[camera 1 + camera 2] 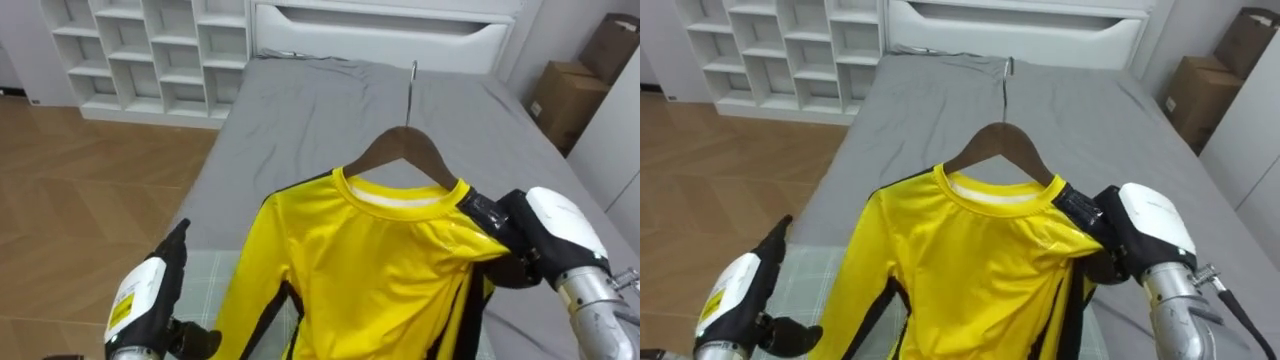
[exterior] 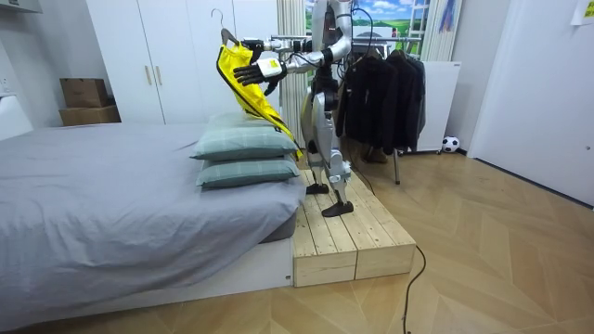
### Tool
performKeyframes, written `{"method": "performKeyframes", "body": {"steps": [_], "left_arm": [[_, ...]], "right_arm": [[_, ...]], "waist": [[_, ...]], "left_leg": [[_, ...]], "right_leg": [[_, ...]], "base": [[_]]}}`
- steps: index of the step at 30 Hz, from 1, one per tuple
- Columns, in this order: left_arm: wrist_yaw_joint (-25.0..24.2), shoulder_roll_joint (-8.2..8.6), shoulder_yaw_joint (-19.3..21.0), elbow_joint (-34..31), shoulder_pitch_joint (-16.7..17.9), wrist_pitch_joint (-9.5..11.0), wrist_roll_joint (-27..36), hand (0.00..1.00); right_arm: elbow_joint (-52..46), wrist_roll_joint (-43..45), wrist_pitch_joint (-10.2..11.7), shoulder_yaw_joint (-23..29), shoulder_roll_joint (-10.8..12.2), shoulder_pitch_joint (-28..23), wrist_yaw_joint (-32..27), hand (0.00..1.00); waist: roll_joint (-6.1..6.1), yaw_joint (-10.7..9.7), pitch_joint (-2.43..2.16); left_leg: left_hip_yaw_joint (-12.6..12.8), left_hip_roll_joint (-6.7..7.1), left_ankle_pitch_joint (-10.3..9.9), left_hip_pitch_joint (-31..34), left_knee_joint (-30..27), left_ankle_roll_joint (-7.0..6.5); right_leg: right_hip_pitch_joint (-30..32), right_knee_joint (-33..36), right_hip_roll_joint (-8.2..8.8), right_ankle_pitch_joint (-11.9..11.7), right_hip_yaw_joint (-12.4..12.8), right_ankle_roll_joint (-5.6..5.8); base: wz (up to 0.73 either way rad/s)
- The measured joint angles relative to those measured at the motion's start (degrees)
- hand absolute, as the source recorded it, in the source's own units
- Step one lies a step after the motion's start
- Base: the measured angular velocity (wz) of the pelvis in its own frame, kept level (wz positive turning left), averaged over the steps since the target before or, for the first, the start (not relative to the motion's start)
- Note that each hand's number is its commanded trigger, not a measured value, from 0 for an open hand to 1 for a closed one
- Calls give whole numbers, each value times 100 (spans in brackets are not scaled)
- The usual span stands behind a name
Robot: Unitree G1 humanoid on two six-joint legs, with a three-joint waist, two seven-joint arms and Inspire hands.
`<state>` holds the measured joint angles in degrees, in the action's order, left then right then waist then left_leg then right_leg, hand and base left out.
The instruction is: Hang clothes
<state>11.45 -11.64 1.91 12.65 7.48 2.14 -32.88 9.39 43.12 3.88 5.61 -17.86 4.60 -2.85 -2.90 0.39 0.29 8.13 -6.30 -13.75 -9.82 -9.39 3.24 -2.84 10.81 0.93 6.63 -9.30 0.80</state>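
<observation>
The yellow shirt (image 1: 370, 270) on its hanger (image 1: 405, 140) fills the middle down to 6 o'clock. It bars the straight way between the left hand (image 1: 150, 295) at 7 and the right hand (image 1: 545, 235) at 4. Beyond it the grey bed (image 1: 330, 110) lies bare toward 12. Wood floor (image 1: 90, 180) is open at 9. A white shelf unit (image 1: 150, 55) stands at 11 and cardboard boxes (image 1: 565, 100) at 2.
</observation>
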Motion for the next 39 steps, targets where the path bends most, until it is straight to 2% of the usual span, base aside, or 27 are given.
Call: {"method": "performKeyframes", "body": {"steps": [9,13,16,18,22,27,31,37,39], "left_arm": [[354,0,32,275,37,104,528,0],[569,-1,31,273,266,241,668,0],[699,-3,32,277,446,327,871,0],[797,-2,66,618,450,499,878,0],[854,5,232,987,511,502,872,0],[1175,23,480,1315,566,506,872,0],[1314,19,534,1401,670,527,984,0],[1324,24,691,1857,715,611,1422,0],[1362,19,773,1982,852,670,1694,0]], "right_arm": [[-654,-76,212,21,-57,-156,-667,100],[-988,-75,340,21,-62,-303,-846,100],[-1013,-75,454,34,-74,-309,-976,100],[-1010,-72,484,68,-117,-315,-1026,100],[-1012,-67,503,120,-117,-377,-1181,100],[-1014,-58,539,431,-117,-572,-1288,100],[-1071,-32,535,538,-117,-716,-1373,100],[-1285,-31,618,550,-117,-790,-1373,100],[-1378,-38,656,606,-117,-800,-1373,100]], "waist": [[46,4,-24],[119,-2,-69],[125,-17,-67],[125,6,-65],[101,6,-48],[117,16,-30],[117,14,-30],[103,15,-38],[103,14,-36]], "left_leg": [[73,0,0,-34,3,0],[84,2,0,-47,11,0],[84,2,0,-55,12,0],[84,5,0,-81,13,0],[84,6,0,-81,11,0],[84,9,0,-84,57,0],[107,9,0,-75,74,0],[127,12,0,-69,91,0],[132,12,0,-69,102,0]], "right_leg": [[-5,4,-10,0,64,0],[-8,5,-11,-1,77,1],[-9,20,-11,0,72,1],[-14,56,-8,1,75,2],[-11,66,-7,3,78,3],[6,74,-9,18,89,7],[34,80,-11,27,108,14],[73,92,-9,34,131,24],[80,85,-15,33,144,24]], "base": [[-3],[0],[0],[0],[0],[0],[-2],[-2],[0]]}}
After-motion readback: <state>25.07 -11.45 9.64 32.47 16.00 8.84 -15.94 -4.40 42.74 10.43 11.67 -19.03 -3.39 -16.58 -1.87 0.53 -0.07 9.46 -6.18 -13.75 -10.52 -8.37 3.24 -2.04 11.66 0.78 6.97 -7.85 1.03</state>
